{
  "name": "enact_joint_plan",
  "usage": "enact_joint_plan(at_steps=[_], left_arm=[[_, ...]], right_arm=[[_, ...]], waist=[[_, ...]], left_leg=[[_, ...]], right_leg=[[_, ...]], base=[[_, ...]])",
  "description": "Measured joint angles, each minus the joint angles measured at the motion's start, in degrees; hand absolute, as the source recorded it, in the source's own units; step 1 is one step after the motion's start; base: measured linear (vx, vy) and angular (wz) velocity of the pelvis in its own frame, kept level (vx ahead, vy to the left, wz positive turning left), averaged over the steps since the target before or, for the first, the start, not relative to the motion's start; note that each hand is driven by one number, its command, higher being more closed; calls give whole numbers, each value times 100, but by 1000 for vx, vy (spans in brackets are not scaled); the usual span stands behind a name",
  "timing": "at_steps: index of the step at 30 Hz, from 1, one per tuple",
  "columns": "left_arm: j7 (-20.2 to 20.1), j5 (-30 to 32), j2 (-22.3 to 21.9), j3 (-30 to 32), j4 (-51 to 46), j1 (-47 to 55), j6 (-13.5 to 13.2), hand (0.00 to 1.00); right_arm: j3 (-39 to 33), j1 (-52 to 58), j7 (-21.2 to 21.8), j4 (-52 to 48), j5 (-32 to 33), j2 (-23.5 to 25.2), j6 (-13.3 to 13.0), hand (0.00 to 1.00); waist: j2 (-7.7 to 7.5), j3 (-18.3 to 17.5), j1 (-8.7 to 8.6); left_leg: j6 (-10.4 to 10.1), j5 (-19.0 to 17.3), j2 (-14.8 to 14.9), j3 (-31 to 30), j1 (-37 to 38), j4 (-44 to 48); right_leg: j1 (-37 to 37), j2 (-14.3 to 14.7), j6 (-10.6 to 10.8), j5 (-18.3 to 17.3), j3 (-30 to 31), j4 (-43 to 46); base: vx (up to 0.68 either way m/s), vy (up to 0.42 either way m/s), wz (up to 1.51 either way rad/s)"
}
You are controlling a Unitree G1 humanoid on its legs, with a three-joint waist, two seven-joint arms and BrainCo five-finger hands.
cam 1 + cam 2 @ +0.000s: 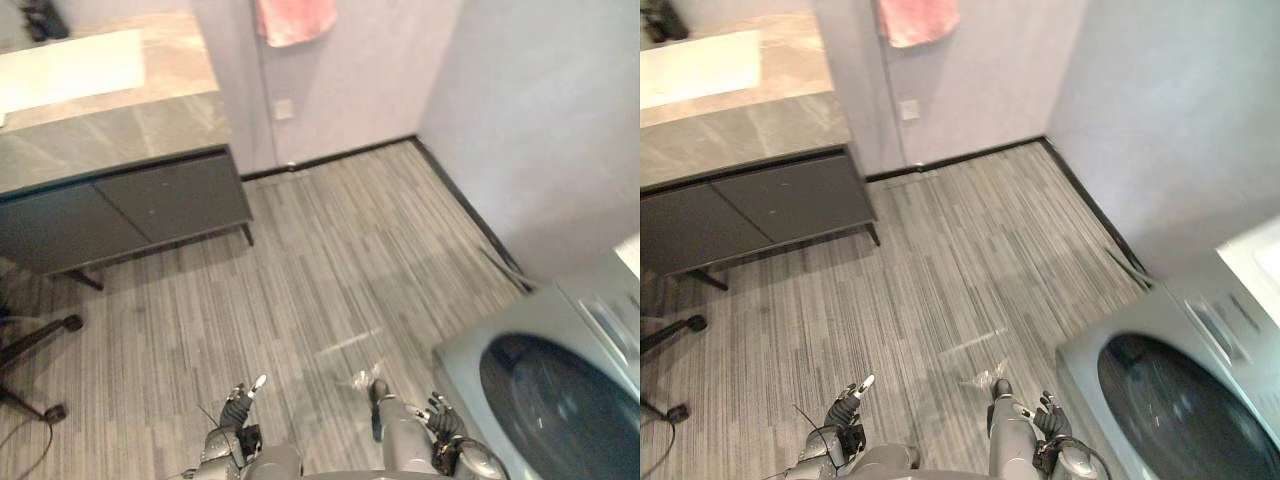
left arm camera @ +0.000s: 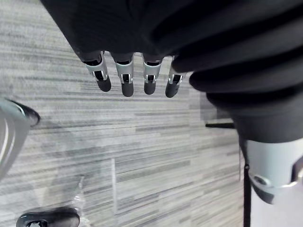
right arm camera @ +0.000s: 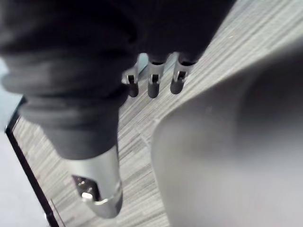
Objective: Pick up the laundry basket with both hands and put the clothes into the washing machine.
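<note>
The head views look down on the washing machine (image 1: 470, 365) at the robot's lower right, its round dark door (image 1: 555, 405) facing up and outward. The right eye view takes in more of a pale white surface (image 1: 1255, 262) just past the machine's top edge. Both robot hands sit low in front of the body. The left robot hand (image 1: 240, 400) is over bare floor (image 1: 330, 260), and the right robot hand (image 1: 440, 418) is just beside the machine's near corner.

The wrist views settle what the head views leave small. The left fingers (image 2: 125, 78) hang straight and loose over the floor, holding nothing. The right fingers (image 3: 152, 84) are equally relaxed and empty, and beside them is a broad smooth grey shape (image 3: 227, 156), the robot's own leg. The left wrist view also catches a crumpled scrap of clear plastic (image 2: 78, 201) lying on the floor.

The floor is striped grey. A black skirting (image 1: 340, 155) runs along pale walls. A dark cabinet (image 1: 130, 210) with a grey stone top stands at the far left, holding a white basin (image 1: 70, 65). A pink towel (image 1: 295, 20) hangs on the wall beyond it, above a wall socket (image 1: 285, 108). The black base of a wheeled chair (image 1: 35, 345) is on the left.
</note>
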Motion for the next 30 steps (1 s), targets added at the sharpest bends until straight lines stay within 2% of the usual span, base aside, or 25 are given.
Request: enact_joint_plan(at_steps=[1,2,3,4,5,6,7,9,10,11,12,13,14,15,17,18,20,23,30], left_arm=[[6,23,-3,34,48,-8,-1,0],[14,88,-186,175,132,-1,6,0],[29,147,-341,218,190,55,5,0],[34,153,-381,222,208,59,4,0],[30,170,-435,226,227,67,4,0],[33,169,-454,247,216,59,-5,0],[35,165,-482,390,203,24,-4,0],[46,144,-476,480,159,27,-5,0],[47,122,-471,586,142,46,-4,0],[46,122,-475,595,140,51,-4,0],[46,122,-480,602,136,53,-4,0],[47,123,-463,619,124,51,-8,0],[46,122,-458,620,130,50,-5,0],[43,127,-459,621,164,40,-5,0],[44,131,-467,610,276,-20,10,0],[46,135,-424,605,301,-43,11,0],[47,136,-320,596,417,-56,26,0],[42,202,-244,535,498,3,47,0],[-73,261,-4,-56,664,-35,14,0]], right_arm=[[-23,25,11,-6,29,28,0,0],[-37,2,7,3,33,-56,8,0],[-43,4,-5,10,35,-100,0,0],[-39,-3,-2,7,37,-103,-6,0],[-35,-12,9,9,36,-108,-12,0],[-21,-14,12,28,36,-107,-12,0],[-3,14,6,45,36,-109,1,0],[27,27,2,45,38,-105,7,0],[30,-4,-13,43,42,-73,3,0],[28,-8,-16,43,42,-67,-2,0],[22,-23,-20,45,44,-67,-3,0],[2,-26,-24,54,49,-31,-3,0],[-14,-27,-24,57,52,-16,-4,0],[-51,-39,-24,82,104,2,-9,0],[-146,-115,-21,182,149,11,-10,0],[-147,-143,-14,229,222,71,-10,0],[-183,-178,-24,319,240,126,-12,0],[-297,-129,-27,399,268,128,-17,0],[-427,-140,-19,759,148,100,0,0]], waist=[[-1,-21,-7],[211,-140,83],[316,-249,152],[426,-314,152],[452,-316,153],[438,-304,154],[433,-297,141],[369,-265,177],[388,-275,167],[401,-281,160],[413,-286,162],[391,-295,172],[388,-295,161],[386,-318,166],[394,-405,160],[318,-411,190],[250,-416,174],[231,-437,166],[85,-588,158]], left_leg=[[-82,-116,62,-89,70,24],[-161,-179,331,-185,125,10],[-277,-110,590,-178,145,-12],[-367,-52,690,-182,149,-38],[-566,118,833,-164,98,8],[-650,257,890,-146,-9,237],[-829,546,985,24,-425,1154],[-905,770,1148,375,-758,1880],[-794,807,1379,1073,-1029,2418],[-724,848,1432,1351,-1092,2428],[-556,869,1478,1746,-1185,2383],[-398,771,1471,2142,-1262,2232],[-371,753,1440,2305,-1259,2017],[-297,699,1339,2538,-1156,1429],[-263,671,989,2550,-837,401],[-119,757,809,2532,-771,-57],[13,885,625,2519,-709,-341],[50,908,454,2556,-325,-491],[125,1197,239,2608,-132,-1166]], right_leg=[[13,7,229,142,-7,212],[18,200,27,-105,-300,470],[32,343,-129,-237,-546,510],[67,382,-201,-283,-679,510],[156,440,-318,-367,-873,511],[268,461,-384,-434,-995,484],[544,487,-455,-503,-1207,353],[788,526,-530,-523,-1302,235],[1103,532,-598,-553,-1410,69],[1187,527,-603,-556,-1447,-7],[1302,507,-622,-554,-1500,-120],[1379,429,-565,-512,-1569,-232],[1414,378,-527,-487,-1614,-297],[1427,288,-434,-426,-1659,-419],[1417,169,-307,-203,-1729,-787],[1431,127,-278,-28,-1766,-1098],[1567,18,-246,149,-1769,-1452],[1937,-104,-213,193,-1690,-1626],[1603,-234,-184,171,-1607,-1318]], base=[[412,-514,129],[327,-421,72],[389,-463,53],[291,-344,58],[276,-337,62],[245,-355,84],[177,-264,61],[146,-195,33],[127,-121,23],[142,-78,32],[97,24,34],[99,59,38],[108,116,44],[99,116,36],[114,138,42],[88,119,36],[71,143,22],[43,123,-3],[-64,31,-7]])
